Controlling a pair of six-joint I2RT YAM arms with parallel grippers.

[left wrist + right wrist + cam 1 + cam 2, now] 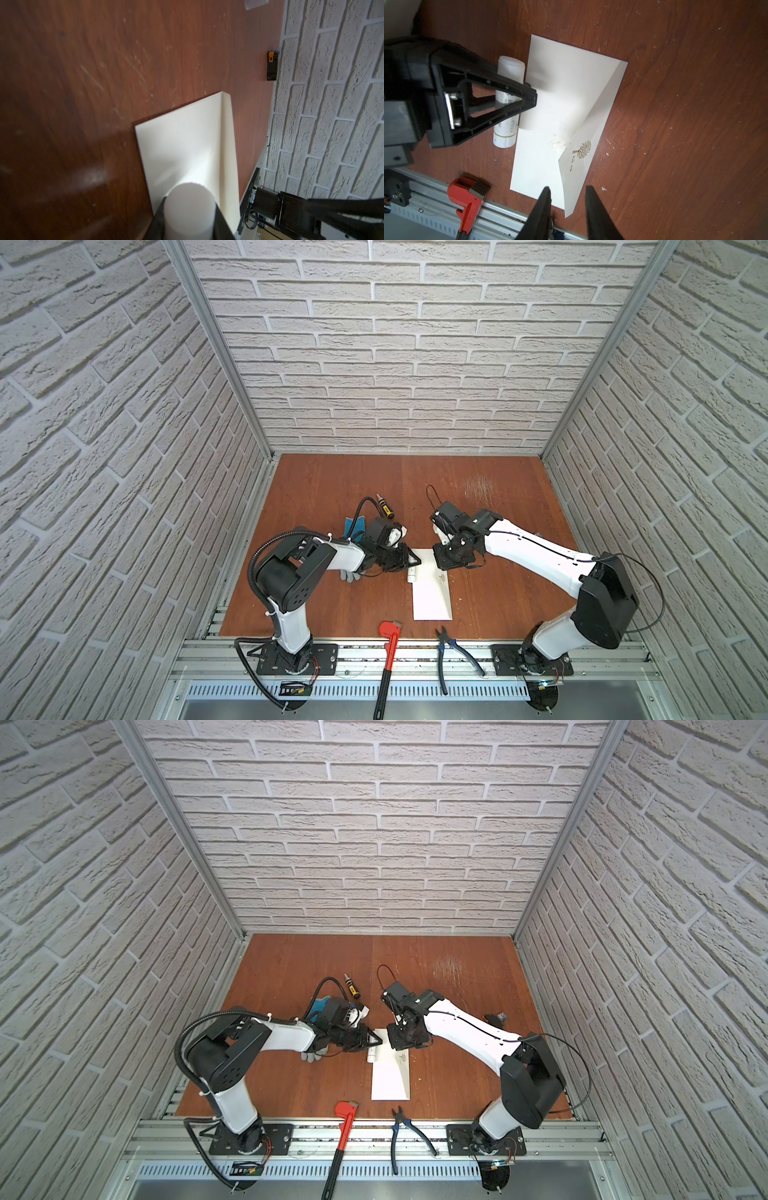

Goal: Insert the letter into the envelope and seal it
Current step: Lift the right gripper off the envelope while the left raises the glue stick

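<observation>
Right tool (568, 188) sits closest to the lens, jaws a bit apart and gripping nothing, hanging over one end of the envelope (556, 87). On the wooden surface (675, 104) the envelope lies flat mid-board, its tree-printed flap (583, 149) folded over. Left tool (532, 98) is clamped on a white glue stick (510, 66) just beside its long edge.

White cylinder (189, 212) between two black fingers (223, 225), cream envelope (182, 141) just beyond on the brown table (83, 83).
</observation>
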